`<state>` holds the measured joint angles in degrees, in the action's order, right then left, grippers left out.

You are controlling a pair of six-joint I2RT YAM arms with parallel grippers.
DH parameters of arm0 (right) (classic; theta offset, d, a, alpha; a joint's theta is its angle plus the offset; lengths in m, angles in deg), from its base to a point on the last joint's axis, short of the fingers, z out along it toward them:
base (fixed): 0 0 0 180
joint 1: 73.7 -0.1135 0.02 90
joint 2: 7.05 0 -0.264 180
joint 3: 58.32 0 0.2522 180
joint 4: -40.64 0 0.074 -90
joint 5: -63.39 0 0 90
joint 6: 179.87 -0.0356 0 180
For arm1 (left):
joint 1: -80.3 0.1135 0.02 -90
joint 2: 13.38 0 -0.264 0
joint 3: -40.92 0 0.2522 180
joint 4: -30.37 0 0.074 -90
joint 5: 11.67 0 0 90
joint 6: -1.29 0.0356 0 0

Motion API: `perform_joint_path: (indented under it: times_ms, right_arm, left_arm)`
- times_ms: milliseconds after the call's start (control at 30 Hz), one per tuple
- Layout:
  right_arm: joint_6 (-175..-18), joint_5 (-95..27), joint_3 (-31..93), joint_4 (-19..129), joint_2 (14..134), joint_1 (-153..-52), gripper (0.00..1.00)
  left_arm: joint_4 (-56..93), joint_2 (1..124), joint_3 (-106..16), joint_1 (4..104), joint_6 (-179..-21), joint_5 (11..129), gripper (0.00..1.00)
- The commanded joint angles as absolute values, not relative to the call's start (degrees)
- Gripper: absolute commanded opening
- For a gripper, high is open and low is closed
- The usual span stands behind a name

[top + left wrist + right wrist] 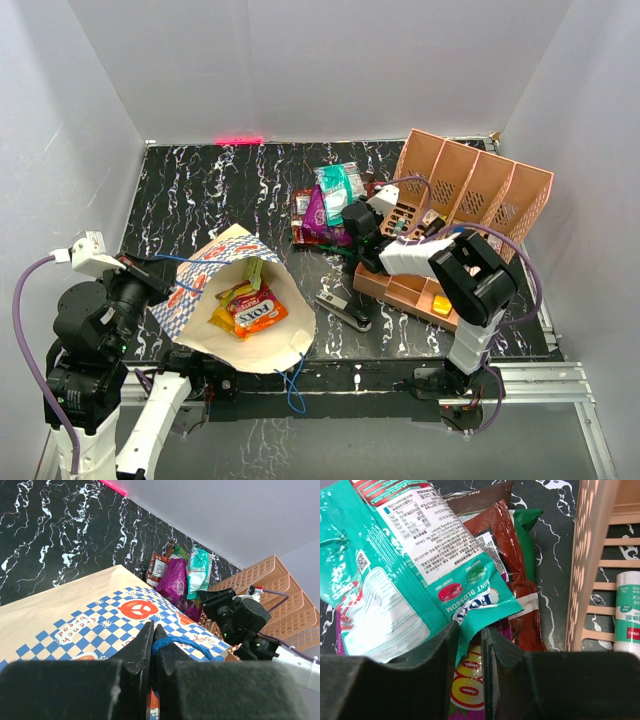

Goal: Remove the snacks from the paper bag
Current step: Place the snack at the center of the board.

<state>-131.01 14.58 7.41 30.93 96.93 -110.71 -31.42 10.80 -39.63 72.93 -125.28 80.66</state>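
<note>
The paper bag (205, 275) is at the front left, mouth open upwards. Inside lie an orange FOX'S packet (260, 312), a yellow one (222, 320) and a green one (252, 272). My left gripper (160, 283) is shut on the bag's blue string handle (185, 642) over the checked band (115, 625). A teal-green packet (335, 190) rests on a purple one (318, 215) and red-brown ones (300, 205) on the table. My right gripper (470, 630) is over this pile. Its jaws stand slightly apart, with the teal packet's (395, 555) corner between them.
The salmon-pink organiser (470, 185) stands at the back right, close beside the right gripper, with a small white bottle (627, 610) behind its slats (590, 555). A lower pink tray (405, 290) and a black stapler (345, 310) lie in front of it.
</note>
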Motion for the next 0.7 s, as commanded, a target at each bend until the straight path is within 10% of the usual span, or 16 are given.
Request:
perform_joint_path:
  times_ms: [0,667]
  right_arm:
    - [-128.03,11.73,6.42,34.72,91.58,-111.03,0.30]
    - [-115.18,-0.48,-2.55,37.49,71.26,-110.97,0.72]
  left_arm:
    - [-30.20,11.49,-41.21,72.68,-124.70,80.24,0.00]
    - [-29.57,12.23,-41.51,72.66,-124.27,80.50,0.00]
